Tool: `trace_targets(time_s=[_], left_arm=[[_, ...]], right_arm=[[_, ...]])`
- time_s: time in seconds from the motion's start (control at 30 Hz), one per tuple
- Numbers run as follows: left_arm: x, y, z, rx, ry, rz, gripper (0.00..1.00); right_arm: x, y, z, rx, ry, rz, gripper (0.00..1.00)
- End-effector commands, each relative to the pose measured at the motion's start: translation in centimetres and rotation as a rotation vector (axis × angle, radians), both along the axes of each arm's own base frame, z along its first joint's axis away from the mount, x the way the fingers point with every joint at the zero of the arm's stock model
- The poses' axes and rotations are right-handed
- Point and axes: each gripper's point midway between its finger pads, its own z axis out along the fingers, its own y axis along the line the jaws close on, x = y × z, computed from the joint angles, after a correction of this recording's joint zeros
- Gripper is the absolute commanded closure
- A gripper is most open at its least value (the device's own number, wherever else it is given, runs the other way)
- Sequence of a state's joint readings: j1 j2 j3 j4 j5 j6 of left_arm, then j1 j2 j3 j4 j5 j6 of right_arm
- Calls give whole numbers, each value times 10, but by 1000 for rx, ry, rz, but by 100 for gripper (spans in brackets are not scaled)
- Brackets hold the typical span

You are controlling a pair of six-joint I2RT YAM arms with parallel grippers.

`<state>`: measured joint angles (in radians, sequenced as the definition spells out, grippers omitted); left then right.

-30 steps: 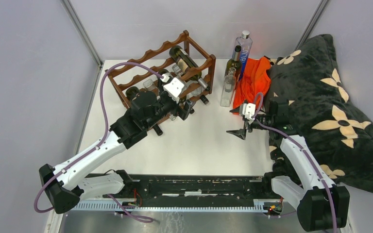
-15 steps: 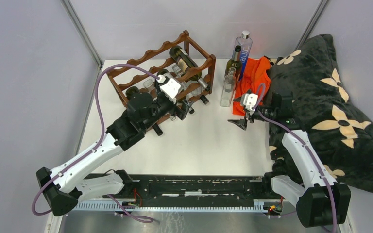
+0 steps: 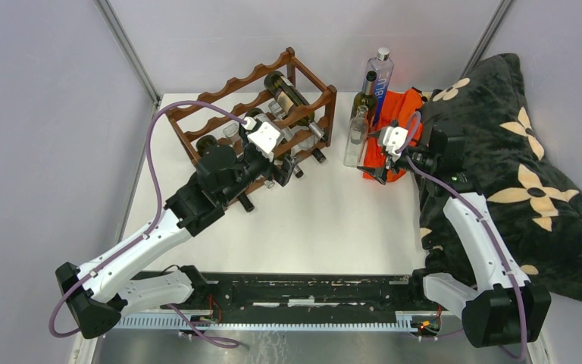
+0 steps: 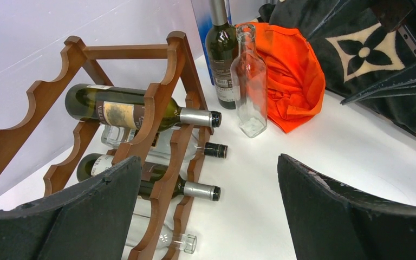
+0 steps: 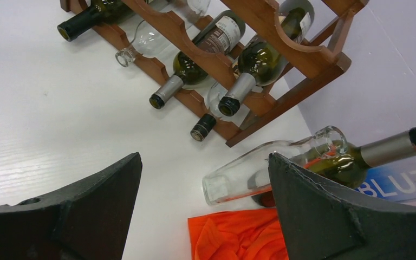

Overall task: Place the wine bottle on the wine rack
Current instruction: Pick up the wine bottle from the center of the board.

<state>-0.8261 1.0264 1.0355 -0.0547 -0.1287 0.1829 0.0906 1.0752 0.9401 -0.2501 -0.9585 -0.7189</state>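
Wine bottle (image 3: 364, 97) upright, untouched, just beyond the wide-open, empty right gripper (image 3: 373, 173)

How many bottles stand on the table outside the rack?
3, all just right of the rack: a clear bottle in front, a dark wine bottle behind it, a tall blue bottle furthest back. The blanket might hide more.

The left arm (image 3: 151, 235) stretches from the lower left of the top view diagonally up toward the centre. The left gripper (image 3: 288, 168) has its jaws spread wide, gripping nothing. The right arm (image 3: 474, 227) rises from the lower right with its elbow bent and wrist pointing left. The right gripper (image 3: 375, 173) is likewise spread and empty.
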Motion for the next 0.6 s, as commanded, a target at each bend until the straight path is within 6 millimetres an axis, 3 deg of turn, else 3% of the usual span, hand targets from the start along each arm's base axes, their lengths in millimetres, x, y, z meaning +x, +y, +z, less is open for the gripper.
trace_targets(time_s=[0.0, 0.57], left_arm=[[2, 5, 19, -22, -71, 15, 0], [2, 2, 18, -19, -67, 5, 0]], right_arm=[[11, -4, 26, 15, -53, -50, 8], [14, -7, 12, 41, 1, -99, 7]])
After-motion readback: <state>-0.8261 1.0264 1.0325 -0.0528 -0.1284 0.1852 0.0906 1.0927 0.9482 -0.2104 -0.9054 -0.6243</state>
